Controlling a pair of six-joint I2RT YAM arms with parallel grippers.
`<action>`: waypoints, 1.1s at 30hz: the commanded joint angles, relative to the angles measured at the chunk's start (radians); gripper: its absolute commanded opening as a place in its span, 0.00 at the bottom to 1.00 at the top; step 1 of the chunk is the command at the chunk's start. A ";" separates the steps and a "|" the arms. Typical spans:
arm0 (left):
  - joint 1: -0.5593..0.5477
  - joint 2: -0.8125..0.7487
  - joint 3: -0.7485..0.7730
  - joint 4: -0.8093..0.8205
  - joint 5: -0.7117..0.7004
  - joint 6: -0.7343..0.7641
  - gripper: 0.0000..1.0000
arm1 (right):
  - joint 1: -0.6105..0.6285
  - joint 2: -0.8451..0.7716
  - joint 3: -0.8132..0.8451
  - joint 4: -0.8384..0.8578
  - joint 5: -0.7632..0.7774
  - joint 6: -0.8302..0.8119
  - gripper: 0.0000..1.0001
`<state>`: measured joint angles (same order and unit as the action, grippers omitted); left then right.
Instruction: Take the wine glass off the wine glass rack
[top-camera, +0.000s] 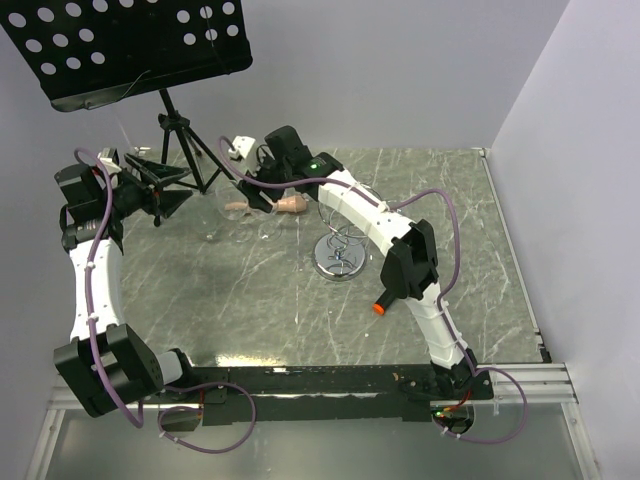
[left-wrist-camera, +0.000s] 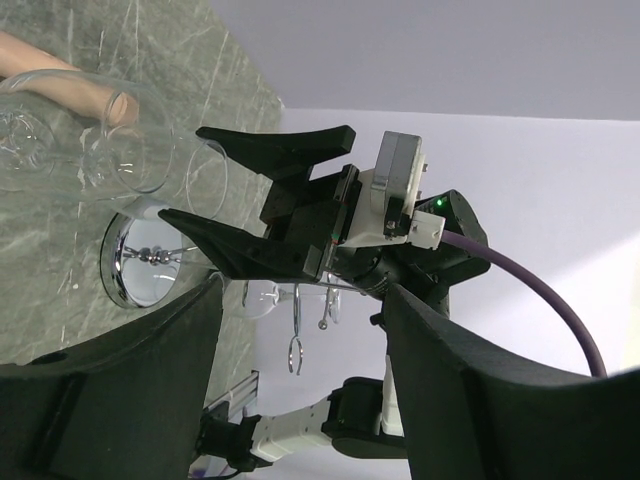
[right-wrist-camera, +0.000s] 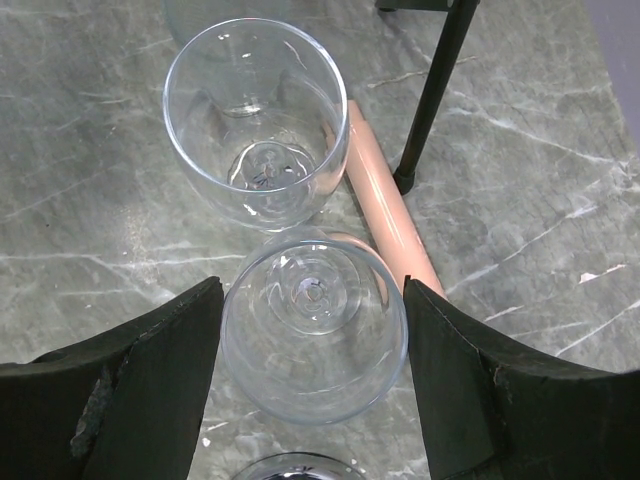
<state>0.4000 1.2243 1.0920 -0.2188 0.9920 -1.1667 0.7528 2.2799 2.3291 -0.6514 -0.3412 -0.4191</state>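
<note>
Our left gripper (top-camera: 178, 190) hung spread wide by the tripod (top-camera: 183, 138), out of the way. The wine glass (right-wrist-camera: 313, 325) stood upright on the table (top-camera: 250, 300) between our right gripper's (right-wrist-camera: 310, 287) closed fingers, left of the wine glass rack (top-camera: 340, 258). We judged it set down.

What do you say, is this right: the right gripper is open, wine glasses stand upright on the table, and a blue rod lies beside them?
The colour and the open gripper are wrong: the rod is peach-pink, not blue, as the right wrist view shows. The right gripper is still closed on a wine glass and the wine glasses stand upright on the table.
</note>
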 joint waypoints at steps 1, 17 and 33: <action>0.008 -0.011 0.000 0.021 -0.004 0.001 0.70 | -0.010 -0.008 0.049 0.056 0.036 0.042 0.51; 0.008 -0.011 -0.021 0.059 -0.007 -0.027 0.71 | -0.023 -0.091 0.047 0.107 0.107 0.180 1.00; -0.179 0.049 0.166 -0.033 -0.114 0.433 0.76 | -0.043 -0.477 -0.052 0.047 0.142 0.195 1.00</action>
<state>0.3202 1.2591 1.1603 -0.2108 0.9604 -0.9848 0.7277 2.0174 2.3127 -0.6094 -0.2287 -0.2176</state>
